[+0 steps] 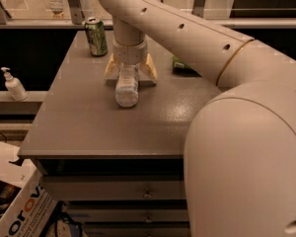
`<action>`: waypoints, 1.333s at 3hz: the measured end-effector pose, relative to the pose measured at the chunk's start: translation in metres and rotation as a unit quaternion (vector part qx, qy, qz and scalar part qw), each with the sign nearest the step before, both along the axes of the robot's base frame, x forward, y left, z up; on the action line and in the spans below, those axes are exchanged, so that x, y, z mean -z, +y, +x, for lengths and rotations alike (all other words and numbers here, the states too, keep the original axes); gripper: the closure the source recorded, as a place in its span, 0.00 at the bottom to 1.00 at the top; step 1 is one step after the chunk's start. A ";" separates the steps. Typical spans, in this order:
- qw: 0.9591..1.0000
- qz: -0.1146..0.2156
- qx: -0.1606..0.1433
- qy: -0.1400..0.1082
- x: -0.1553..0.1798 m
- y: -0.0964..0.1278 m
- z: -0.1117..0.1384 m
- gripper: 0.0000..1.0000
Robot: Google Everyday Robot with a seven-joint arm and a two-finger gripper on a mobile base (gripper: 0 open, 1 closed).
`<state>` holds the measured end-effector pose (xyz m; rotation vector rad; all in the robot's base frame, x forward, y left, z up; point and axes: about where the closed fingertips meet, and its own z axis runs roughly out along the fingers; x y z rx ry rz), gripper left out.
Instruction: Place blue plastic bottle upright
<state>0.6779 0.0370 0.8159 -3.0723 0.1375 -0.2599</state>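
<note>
The blue plastic bottle (127, 89) lies on its side on the grey table (89, 127), its ribbed clear body pointing toward the camera. My gripper (130, 76) reaches straight down over the bottle's far end. Its two cream fingers (112, 69) are spread, one on each side of the bottle, tips down near the tabletop. The bottle's cap end is hidden under the wrist.
A green drink can (96, 35) stands upright at the table's back left. A green item (181, 63) lies behind the arm at the back right. A white pump dispenser (12, 84) stands on a ledge to the left. A cardboard box (15, 206) sits below left.
</note>
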 end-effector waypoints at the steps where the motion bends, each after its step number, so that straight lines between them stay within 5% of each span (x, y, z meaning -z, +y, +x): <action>1: 1.000 0.000 0.002 -0.001 0.000 -0.003 -0.004 0.39; 3: 1.000 -0.013 0.009 -0.014 -0.012 -0.016 -0.004 0.85; 4: 1.000 -0.012 0.008 -0.014 -0.010 -0.015 -0.003 1.00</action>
